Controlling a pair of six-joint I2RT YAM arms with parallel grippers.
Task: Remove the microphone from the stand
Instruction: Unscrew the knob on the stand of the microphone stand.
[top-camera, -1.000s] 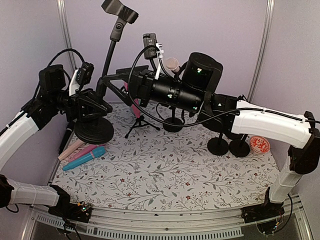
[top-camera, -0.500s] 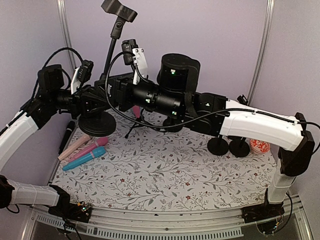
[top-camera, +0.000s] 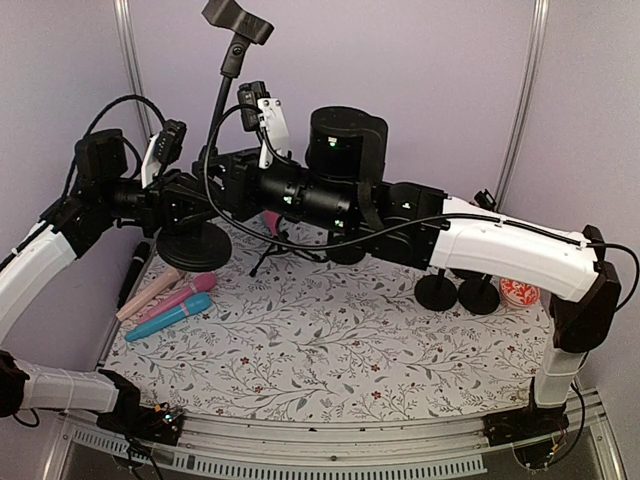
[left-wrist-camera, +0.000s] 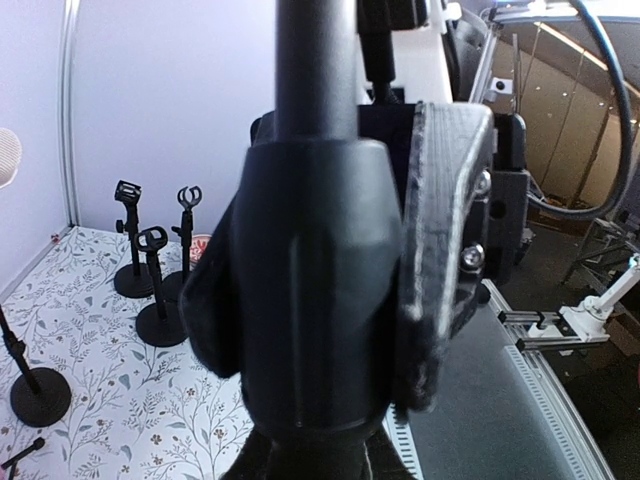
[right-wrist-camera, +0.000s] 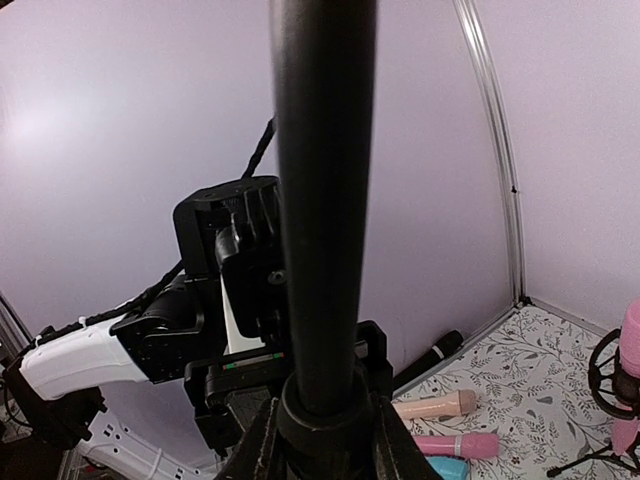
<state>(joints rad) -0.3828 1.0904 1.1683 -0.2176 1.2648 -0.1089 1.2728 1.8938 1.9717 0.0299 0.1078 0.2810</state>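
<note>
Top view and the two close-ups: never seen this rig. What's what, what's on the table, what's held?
Two robot arms bolted side by side, each ending in a two-finger gripper. The wide picture is a fixed camera above and behind them; the close-ups come from a camera on each wrist. The left gripper is clamped on the tall stand, whose top clip is empty. The right gripper grips the same stand. On the flowered table: loose mics at left, short stands and a bowl at right.
</note>
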